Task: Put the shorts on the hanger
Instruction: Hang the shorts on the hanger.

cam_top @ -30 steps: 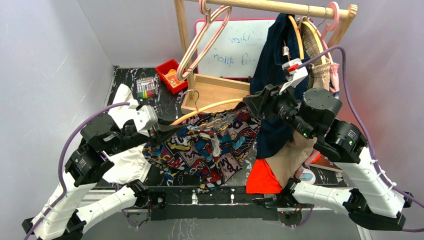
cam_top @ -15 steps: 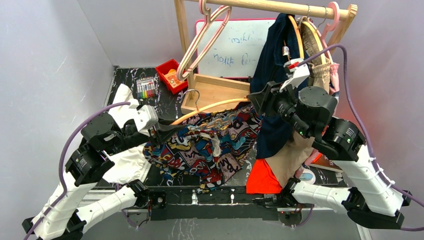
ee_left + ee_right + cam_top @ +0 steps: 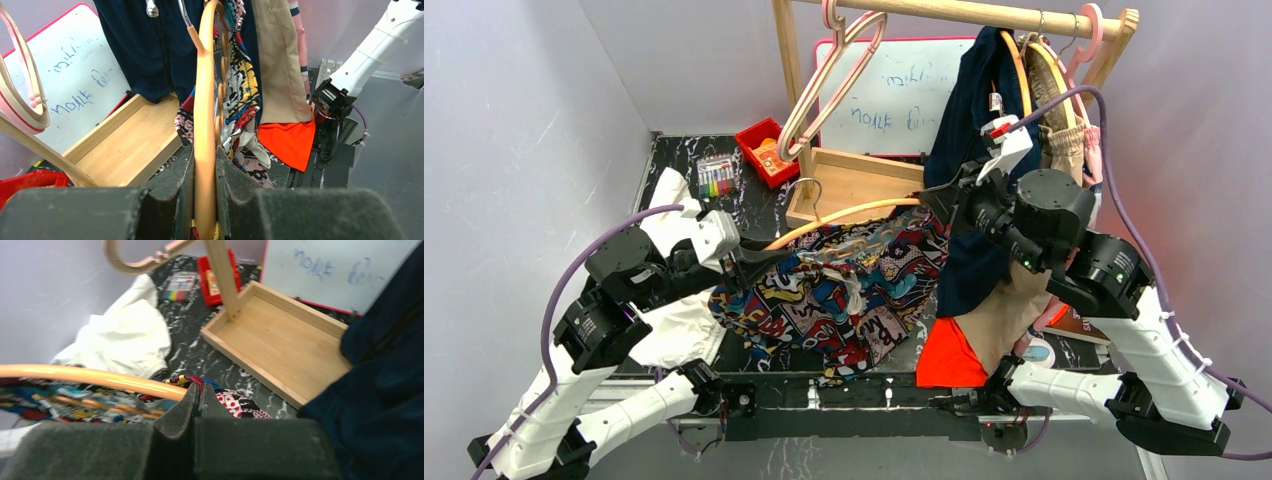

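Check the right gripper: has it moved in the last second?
Hardly. The right gripper is about where it was, but its jaws have closed by the hanger.

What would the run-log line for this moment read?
left gripper: shut on hanger | right gripper: shut at hanger's far end, hold unclear | shorts: bunched along hanger, not clearly hung

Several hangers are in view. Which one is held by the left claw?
The light-orange hanger, clamped in the left claw; the pink hangers hang free on the wooden rail.
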{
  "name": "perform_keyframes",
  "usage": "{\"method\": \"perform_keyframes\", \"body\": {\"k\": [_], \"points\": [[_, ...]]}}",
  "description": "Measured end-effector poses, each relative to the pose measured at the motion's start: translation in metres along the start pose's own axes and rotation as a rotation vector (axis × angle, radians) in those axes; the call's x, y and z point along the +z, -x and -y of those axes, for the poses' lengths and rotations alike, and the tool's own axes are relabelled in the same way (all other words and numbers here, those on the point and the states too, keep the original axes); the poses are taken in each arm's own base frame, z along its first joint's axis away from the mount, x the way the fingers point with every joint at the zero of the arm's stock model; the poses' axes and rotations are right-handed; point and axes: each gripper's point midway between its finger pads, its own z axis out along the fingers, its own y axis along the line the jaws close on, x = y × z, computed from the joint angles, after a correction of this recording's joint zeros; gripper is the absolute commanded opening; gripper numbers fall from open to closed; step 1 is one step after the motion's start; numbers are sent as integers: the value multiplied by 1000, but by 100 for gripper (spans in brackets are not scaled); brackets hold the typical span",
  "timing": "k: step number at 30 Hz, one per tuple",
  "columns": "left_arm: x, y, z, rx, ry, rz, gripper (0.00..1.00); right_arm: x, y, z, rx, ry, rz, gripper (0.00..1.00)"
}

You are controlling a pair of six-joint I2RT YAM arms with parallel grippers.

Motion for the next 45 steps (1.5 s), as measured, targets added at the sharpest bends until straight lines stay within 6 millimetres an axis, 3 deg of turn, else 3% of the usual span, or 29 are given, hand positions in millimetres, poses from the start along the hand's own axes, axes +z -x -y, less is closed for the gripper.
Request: {"method": "perform_keyframes", "body": {"k": [3,7,15,16,17,18,20,22,28,35,40,45], "points": [[1,3,0,4,-2,13,0,-8,11,-19,20,102,17,0],[5,11,-2,15,-5,45,0,-26,44,-54,72,279,87,0],[11,16,-3,19,-9,63,0,-30,49,-67,97,353,100,0],[11,16,-3,19,-9,63,0,-29,46,-67,96,351,91,13],[11,16,-3,19,-9,62,0,-28,43,-67,94,353,81,34],[11,15,-3,18,-9,60,0,-28,40,-68,92,361,71,48],[11,15,-3,18,-9,59,0,-27,35,-73,80,387,46,62],[11,15,-3,18,-10,58,0,-27,29,-78,60,417,22,68],[9,14,1,13,-26,49,0,-30,22,-82,-29,464,-1,71],[1,17,21,0,-129,46,0,-61,49,-84,-158,530,115,70],[-3,25,40,-20,-236,46,0,-84,64,-102,-228,660,174,69],[1,22,49,-47,-307,28,0,-77,48,-122,-266,787,115,68]]}}
